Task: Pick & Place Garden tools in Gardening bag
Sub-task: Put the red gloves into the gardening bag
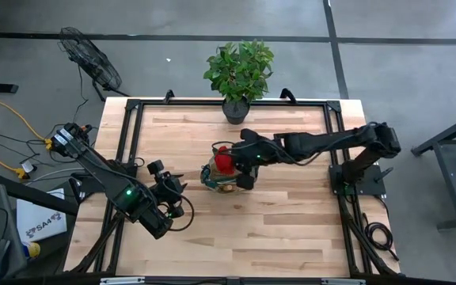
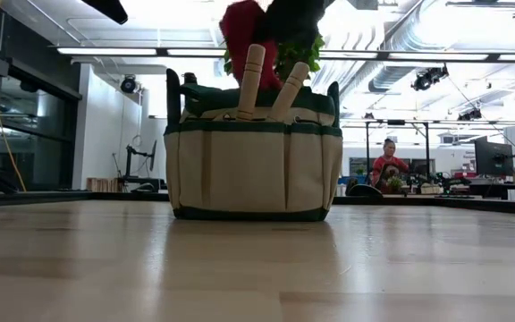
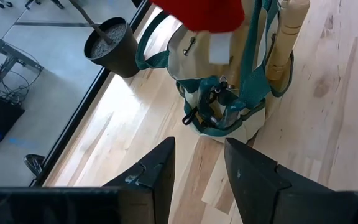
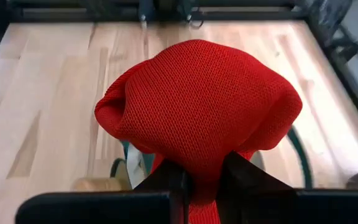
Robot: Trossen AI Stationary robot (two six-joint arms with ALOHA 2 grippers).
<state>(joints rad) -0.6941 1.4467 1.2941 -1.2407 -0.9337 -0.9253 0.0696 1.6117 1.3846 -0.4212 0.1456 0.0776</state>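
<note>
R gripper (image 4: 201, 180) is pinched tight on the red knit bundle (image 1: 225, 161), holding it just above the tan gardening bag (image 2: 253, 152) at frame centre in the high view; wooden tool handles (image 2: 250, 80) already poke out of the bag. L gripper (image 3: 196, 165) waits lower left of the bag, fingers apart w/ nothing held. Looks like the last placing step: next calls for lowering the bundle into the bag's mouth, clear of the handles, then letting go.

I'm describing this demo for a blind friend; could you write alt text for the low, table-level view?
A tan gardening bag with dark green trim stands upright on the wooden table, two wooden tool handles sticking out of its top. Right above it hangs a red soft bundle, held by the right end effector. Behind is a bright workshop with a person seated far off.
</note>
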